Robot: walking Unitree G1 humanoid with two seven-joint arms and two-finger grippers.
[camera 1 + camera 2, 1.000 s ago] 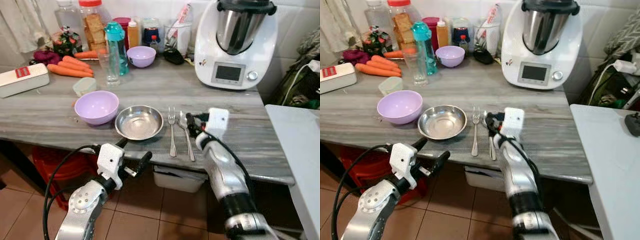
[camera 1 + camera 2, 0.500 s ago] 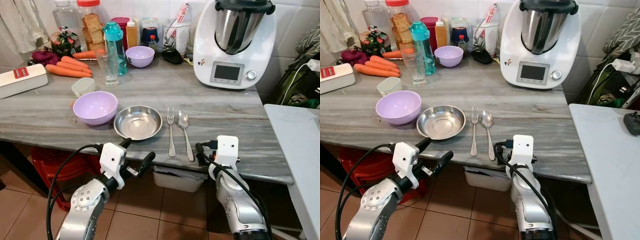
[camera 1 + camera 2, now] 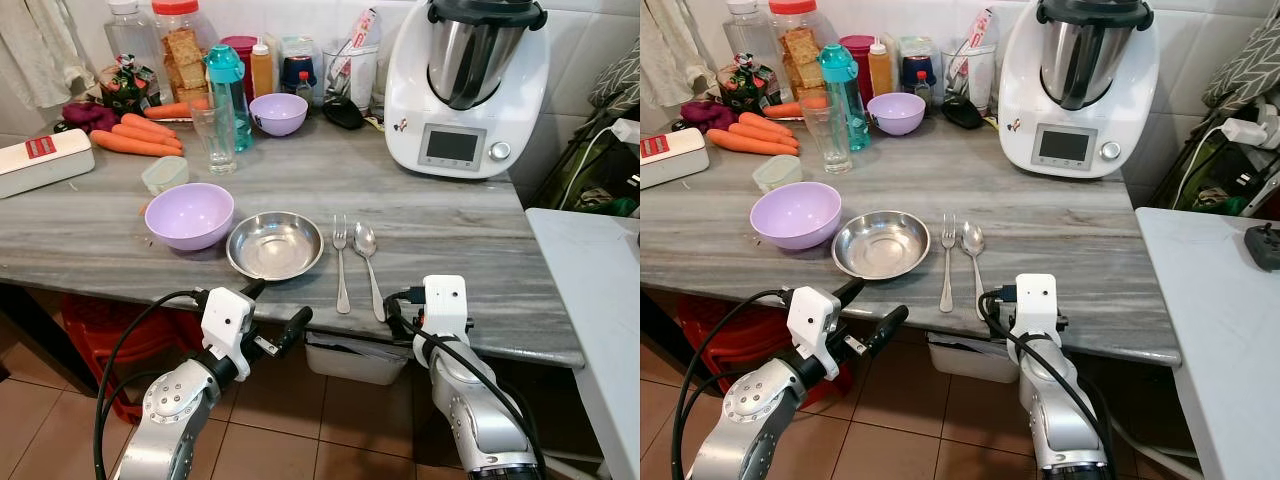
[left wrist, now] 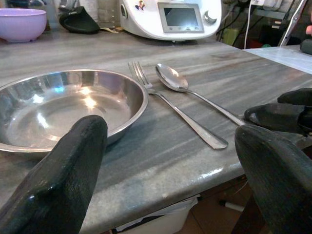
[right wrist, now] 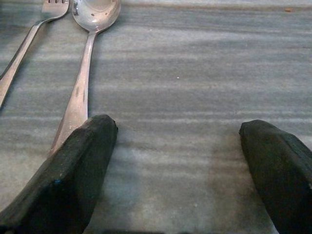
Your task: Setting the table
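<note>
Table (image 3: 470, 235): a grey marble-patterned top is being seen from above, with the place setting laid near its front edge.
Steel bowl (image 3: 276, 245): it is being kept upright on the table, just beside the large purple bowl (image 3: 190, 214) on the robot's left.
Fork (image 3: 342, 262): it is lying flat just to the right of the steel bowl, tines pointing to the back of the table.
Spoon (image 3: 368, 264): it is lying just beside the fork, almost parallel to it (the two handles are not touching), bowl end to the back.
Left gripper (image 3: 272, 316): it is being held just above the front edge of the table, in front of the steel bowl; its fingers (image 4: 63, 180) are spread wide and nothing is being gripped.
Right gripper (image 5: 178, 170): it is being held at the table edge, beside the handle end of the spoon; the fingers (image 5: 73, 170) are parted widely and nothing is between them, only bare table top.
Back of the table: a white kitchen machine (image 3: 468, 85), a small purple bowl (image 3: 279, 112), a glass (image 3: 217, 132), a teal bottle (image 3: 230, 85) and carrots (image 3: 135, 135) are being kept there, well apart from the place setting.
</note>
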